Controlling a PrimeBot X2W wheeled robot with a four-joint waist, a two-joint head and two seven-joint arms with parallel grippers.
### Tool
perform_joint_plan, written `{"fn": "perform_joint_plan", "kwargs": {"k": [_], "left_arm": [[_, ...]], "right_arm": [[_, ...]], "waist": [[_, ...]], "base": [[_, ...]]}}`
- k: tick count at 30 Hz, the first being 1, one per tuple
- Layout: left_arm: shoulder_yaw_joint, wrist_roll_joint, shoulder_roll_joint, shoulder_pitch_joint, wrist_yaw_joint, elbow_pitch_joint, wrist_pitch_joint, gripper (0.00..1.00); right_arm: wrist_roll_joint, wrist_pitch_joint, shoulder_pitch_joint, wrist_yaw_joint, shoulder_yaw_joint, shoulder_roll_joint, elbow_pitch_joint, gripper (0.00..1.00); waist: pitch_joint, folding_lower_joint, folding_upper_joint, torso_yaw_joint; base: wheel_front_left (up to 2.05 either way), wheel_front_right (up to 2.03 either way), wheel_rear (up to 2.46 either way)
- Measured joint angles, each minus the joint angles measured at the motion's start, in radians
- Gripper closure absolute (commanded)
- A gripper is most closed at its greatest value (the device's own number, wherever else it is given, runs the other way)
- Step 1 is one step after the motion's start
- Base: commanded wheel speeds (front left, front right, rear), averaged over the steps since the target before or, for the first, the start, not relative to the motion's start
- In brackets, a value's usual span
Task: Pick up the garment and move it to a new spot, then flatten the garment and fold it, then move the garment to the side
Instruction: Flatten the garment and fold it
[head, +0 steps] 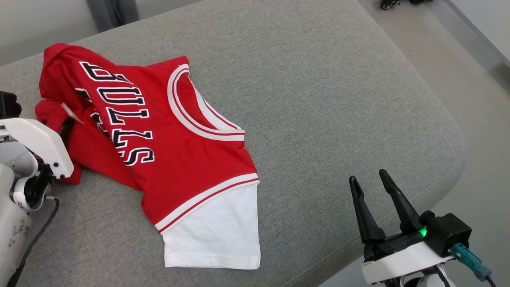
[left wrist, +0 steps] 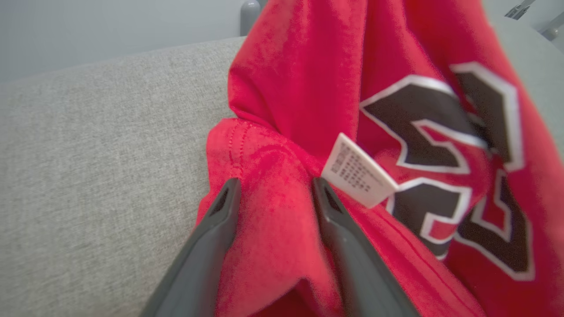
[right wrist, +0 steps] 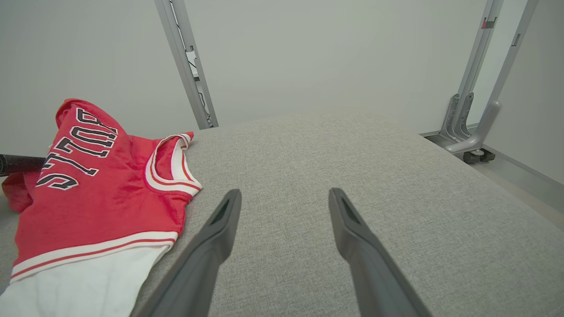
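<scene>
Where the garment [left wrist: 308,88] bunches, the left hand [left wrist: 275,185] straddles it.

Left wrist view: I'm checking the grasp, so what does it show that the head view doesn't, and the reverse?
Left wrist view: the left gripper up close, its two fingers apart on either side of a red fold of the garment, with the printed label beside one finger. Head view: the garment's full sprawl, with white collar trim, a white section, and the open right gripper over the bare cushion. Shared: the red garment, its black lettering, the label and the grey cushion.
</scene>
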Motion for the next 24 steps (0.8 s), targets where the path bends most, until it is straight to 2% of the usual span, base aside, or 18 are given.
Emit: {"fn": "perform_joint_plan", "kwargs": {"k": [5,11,18,21,22,23,24], "left_arm": [[-0.003,0.008,-0.001,0.004,-0.006,0.0,-0.038,1.0],[0.026,0.018,-0.001,0.026,0.006,-0.062,-0.184,1.0],[0.065,-0.011,-0.027,0.244,0.035,-0.219,-0.378,1.0],[0.075,-0.026,-0.054,0.371,0.046,-0.289,-0.425,0.85],[0.08,-0.035,-0.069,0.406,0.046,-0.308,-0.436,0.85],[0.079,-0.032,-0.082,0.436,0.046,-0.323,-0.444,0.67],[0.083,-0.028,-0.093,0.465,0.048,-0.333,-0.448,0.56]], "right_arm": [[-0.001,0.0,0.0,0.0,-0.011,0.0,0.0,0.0],[-0.01,0.0,0.01,0.0,-0.028,0.0,0.003,0.0],[-0.038,0.0,0.041,0.0,-0.05,0.0,0.009,0.0],[-0.048,0.0,0.046,0.0,-0.054,0.0,0.009,0.0],[-0.054,0.0,0.046,0.0,-0.057,0.001,0.009,0.0],[-0.058,0.0,0.047,0.0,-0.058,0.0,0.009,0.0],[-0.064,0.0,0.047,0.0,-0.058,0.0,0.01,0.0]], "waist": [[-0.005,0.0,0.0,0.015],[-0.03,0.0,0.0,0.044],[-0.075,0.0,0.0,0.096],[-0.087,0.0,0.0,0.125],[-0.089,0.0,0.0,0.135],[-0.09,0.0,0.0,0.147],[-0.091,0.0,0.0,0.158]], "base": [[0.0,0.0,0.0],[0.0,0.0,0.0],[0.0,0.0,0.0],[0.0,0.0,0.0],[0.0,0.0,0.0],[0.0,0.0,0.0],[0.0,0.0,0.0]]}}
